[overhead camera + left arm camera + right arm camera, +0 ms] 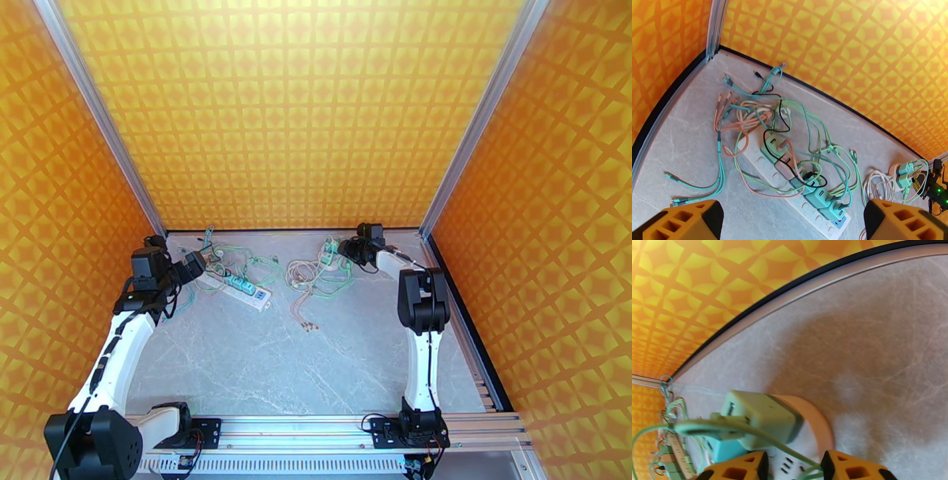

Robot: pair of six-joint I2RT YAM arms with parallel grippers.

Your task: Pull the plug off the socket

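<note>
One mint-green plug (758,417) is our target, as we judge it, because the right gripper (792,468) is aimed at it. In the right wrist view the plug sits against a small socket (821,419) with a pinkish rounded body. A green cable (703,426) leaves the plug toward nine o'clock. We see no gap between plug and socket, so we judge the plug is still seated and the pull itself remains to be done.

The right gripper's fingers (738,469) stand partly closed at six o'clock of the plug, with a white slotted face (787,465) and the cable between them. We cannot tell whether they press on anything, since the contact lies at the bottom edge of the picture.

From above, plug and socket lie at about one o'clock of the table (316,371), near the back wall (300,118). The right gripper is just beside them at their three o'clock. A long power strip (237,288) lies at ten o'clock, carrying other plugs (817,195) and a tangle of loose cables (750,114). The left gripper (196,264) hovers at the strip's ten o'clock end, spread wide and holding nothing.

We judge that a firm grip and a pull away from the socket are still to come. The small socket looks light and may lift with the plug.
</note>
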